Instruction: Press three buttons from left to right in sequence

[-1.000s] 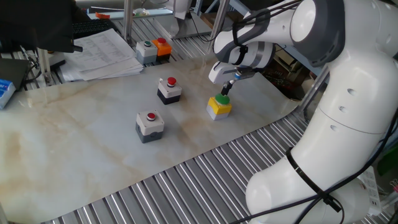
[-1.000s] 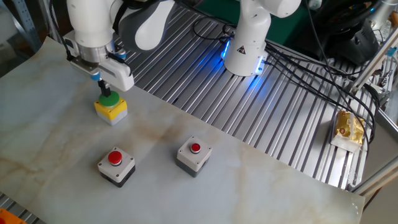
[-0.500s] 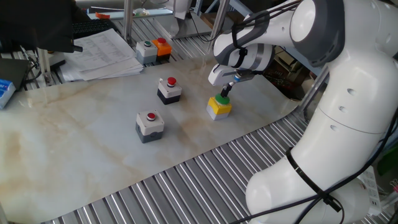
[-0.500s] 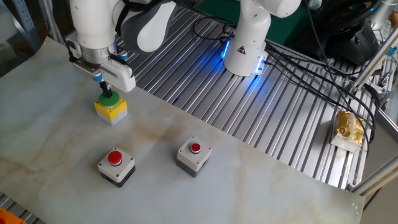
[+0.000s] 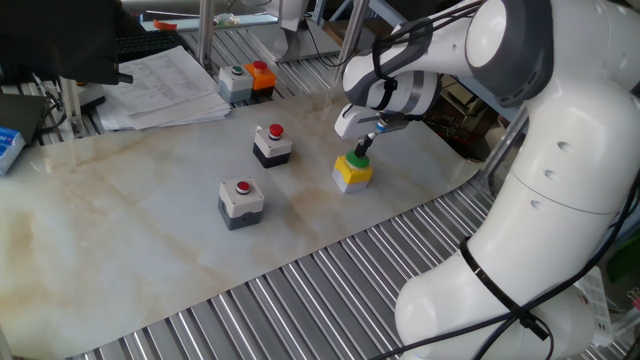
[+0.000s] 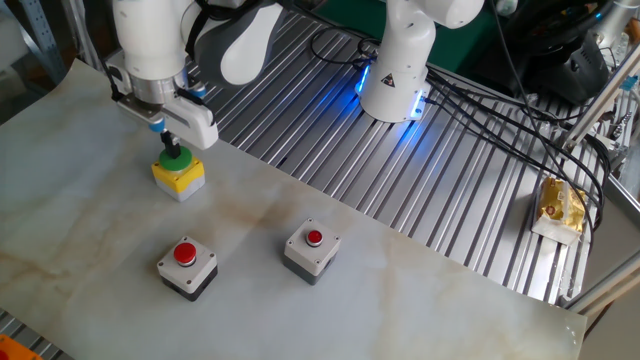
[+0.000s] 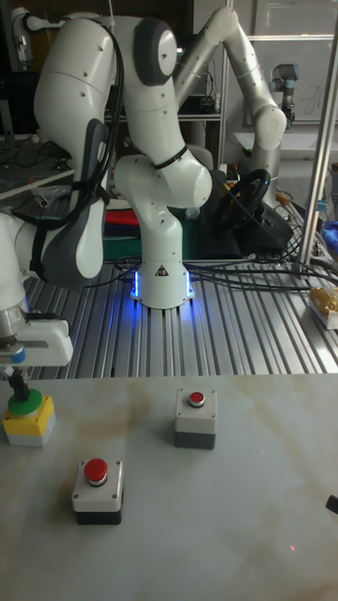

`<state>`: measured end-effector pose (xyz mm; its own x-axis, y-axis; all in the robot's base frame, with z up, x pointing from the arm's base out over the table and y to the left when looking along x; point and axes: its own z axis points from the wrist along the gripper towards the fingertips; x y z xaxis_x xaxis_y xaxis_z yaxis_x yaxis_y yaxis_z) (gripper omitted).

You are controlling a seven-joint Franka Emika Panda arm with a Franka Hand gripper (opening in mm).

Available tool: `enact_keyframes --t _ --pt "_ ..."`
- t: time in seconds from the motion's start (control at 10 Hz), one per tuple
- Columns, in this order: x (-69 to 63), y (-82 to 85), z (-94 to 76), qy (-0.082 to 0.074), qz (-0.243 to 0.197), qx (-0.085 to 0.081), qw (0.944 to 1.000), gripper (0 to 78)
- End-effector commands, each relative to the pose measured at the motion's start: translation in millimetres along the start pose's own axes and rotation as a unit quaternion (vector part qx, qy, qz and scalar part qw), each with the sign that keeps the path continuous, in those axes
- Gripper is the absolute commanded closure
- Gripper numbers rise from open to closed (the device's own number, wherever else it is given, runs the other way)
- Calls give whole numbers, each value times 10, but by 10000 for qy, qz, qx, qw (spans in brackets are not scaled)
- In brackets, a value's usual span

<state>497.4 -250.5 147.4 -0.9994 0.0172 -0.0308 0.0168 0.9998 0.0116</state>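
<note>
Scarcely moved, fingers (image 6: pixel 171 150) rest shut on yellow box's green dome (image 6: pixel 176 160).

Since 1 s ago the fingers (image 5: pixel 363 146) have lowered slightly toward the green dome button (image 5: pixel 356 160).

Robotics lab: second robot arm (image 7: pixel 249 84), slatted aluminium bench (image 6: pixel 470 190), loose cables (image 6: pixel 520 110).

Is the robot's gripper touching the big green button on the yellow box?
Touching. In the tall fixed view the gripper tip comes straight down onto the green dome button of the yellow box, with no gap showing between them.
</note>
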Motion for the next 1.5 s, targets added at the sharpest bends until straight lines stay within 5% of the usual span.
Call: enact_keyframes --t 0.1,1.0,1.5 --pt "-10 -5 15 -16 14 1 10000 776" --pt "-7 -1 134 -25 56 -68 10000 776" --pt "-3 9 -303 54 45 -59 10000 776"
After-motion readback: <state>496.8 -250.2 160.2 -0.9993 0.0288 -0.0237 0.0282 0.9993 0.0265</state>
